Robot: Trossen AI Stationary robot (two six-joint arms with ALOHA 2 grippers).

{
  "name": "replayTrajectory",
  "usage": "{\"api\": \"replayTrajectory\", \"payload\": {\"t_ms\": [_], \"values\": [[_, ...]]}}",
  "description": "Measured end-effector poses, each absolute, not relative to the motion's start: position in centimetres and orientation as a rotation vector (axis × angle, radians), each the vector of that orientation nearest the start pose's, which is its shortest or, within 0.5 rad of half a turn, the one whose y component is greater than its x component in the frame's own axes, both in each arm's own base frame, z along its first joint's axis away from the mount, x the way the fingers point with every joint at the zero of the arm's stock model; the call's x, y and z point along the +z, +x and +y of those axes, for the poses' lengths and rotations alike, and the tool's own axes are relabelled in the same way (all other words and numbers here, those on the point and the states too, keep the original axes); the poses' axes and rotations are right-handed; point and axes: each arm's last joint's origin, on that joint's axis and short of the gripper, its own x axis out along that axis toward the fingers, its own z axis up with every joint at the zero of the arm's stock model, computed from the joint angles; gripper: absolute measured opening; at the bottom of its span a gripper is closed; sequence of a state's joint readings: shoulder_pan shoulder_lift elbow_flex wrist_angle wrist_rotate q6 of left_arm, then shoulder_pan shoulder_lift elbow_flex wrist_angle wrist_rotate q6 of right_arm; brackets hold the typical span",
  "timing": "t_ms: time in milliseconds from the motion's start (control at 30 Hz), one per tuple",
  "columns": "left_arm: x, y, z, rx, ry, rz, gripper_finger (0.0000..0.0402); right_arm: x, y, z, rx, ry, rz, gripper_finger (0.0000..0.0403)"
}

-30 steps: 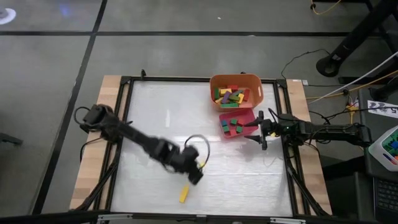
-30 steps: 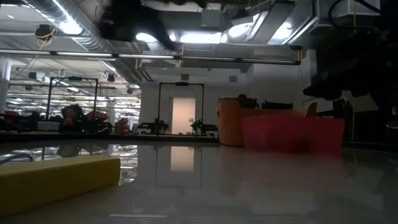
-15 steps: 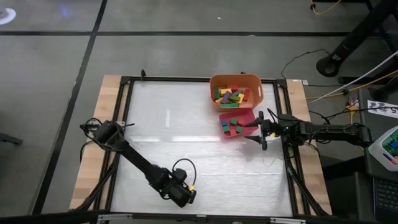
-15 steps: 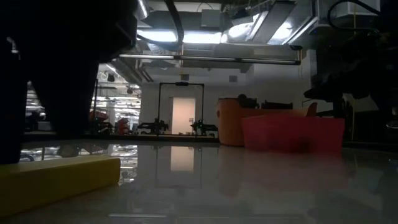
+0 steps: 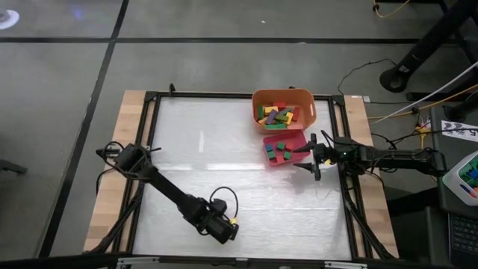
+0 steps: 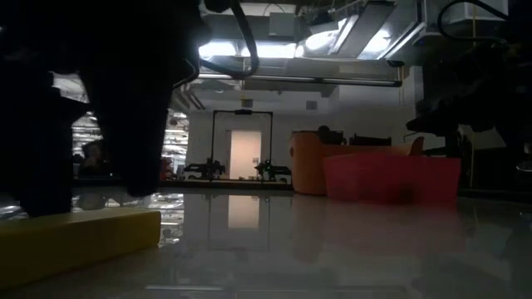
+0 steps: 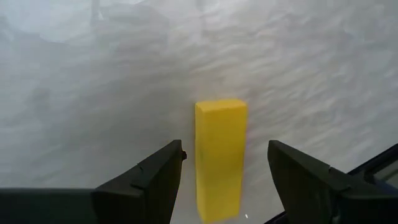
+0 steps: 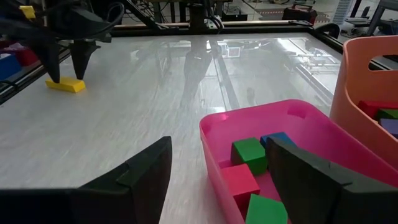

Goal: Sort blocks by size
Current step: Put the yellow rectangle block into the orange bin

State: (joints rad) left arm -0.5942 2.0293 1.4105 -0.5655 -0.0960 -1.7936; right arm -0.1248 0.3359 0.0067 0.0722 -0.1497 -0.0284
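Observation:
A yellow wooden bar point(image 7: 221, 155) lies flat on the white table near its near edge; it also shows in the low view point(image 6: 79, 241) and, far off, in the right wrist view point(image 8: 65, 85). My left gripper point(image 7: 226, 149) is open, pointing down, with one finger on either side of the bar and a gap on both sides. In the high view the gripper point(image 5: 224, 230) hides the bar. My right gripper point(image 5: 308, 157) is open and empty, level, beside the pink tray point(image 5: 267, 140) at the table's right. Several blocks point(image 5: 278, 114) lie in the orange bin point(image 5: 258, 96).
The pink tray point(image 8: 211, 124) holds several small cubes point(image 8: 249, 152), green, red and blue. The orange bin point(image 8: 367, 68) stands just behind it at the far right. A black frame point(image 5: 153, 149) runs round the white table top, with wooden strips outside it.
My left gripper has gone toward the table's near edge and down over the yellow bar, and its fingers now stand on either side of it. The bar has stayed where it was.

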Motion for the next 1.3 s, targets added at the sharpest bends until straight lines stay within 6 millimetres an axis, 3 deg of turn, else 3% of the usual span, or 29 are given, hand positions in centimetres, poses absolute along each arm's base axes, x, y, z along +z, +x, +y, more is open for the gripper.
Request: {"api": "replayTrajectory", "payload": {"t_ms": [267, 433, 633, 833, 933, 1167, 1300], "values": [[15.7, 34.6, -21.5, 0.644, -1.154, 1.108, 0.0223, 14.4, 11.5, -1.0, 0.029, 0.007, 0.254, 0.0257], [14.5, 34.9, -21.5, 0.610, -1.149, 1.228, 0.0211, 14.4, 11.5, -1.0, 0.029, 0.004, 0.254, 0.0257], [13.4, 35.1, -21.6, 0.623, -1.192, 1.297, 0.0176, 14.4, 11.5, -1.0, 0.029, 0.001, 0.255, 0.0257], [13.4, 35.3, -21.3, 0.630, -1.203, 1.304, 0.0107, 14.4, 11.5, -1.0, 0.029, 0.001, 0.255, 0.0257], [13.6, 35.6, -21.0, 0.615, -1.211, 1.299, 0.0080, 14.4, 11.5, -1.0, 0.029, 0.001, 0.255, 0.0257], [15.0, 37.9, -18.7, 0.514, -1.169, 1.205, 0.0083, 14.4, 11.5, -1.0, 0.029, 0.001, 0.255, 0.0257], [17.2, 40.2, -16.3, 0.448, -1.113, 1.091, 0.0096, 14.3, 11.5, -1.0, 0.029, 0.001, 0.255, 0.0257]]}}
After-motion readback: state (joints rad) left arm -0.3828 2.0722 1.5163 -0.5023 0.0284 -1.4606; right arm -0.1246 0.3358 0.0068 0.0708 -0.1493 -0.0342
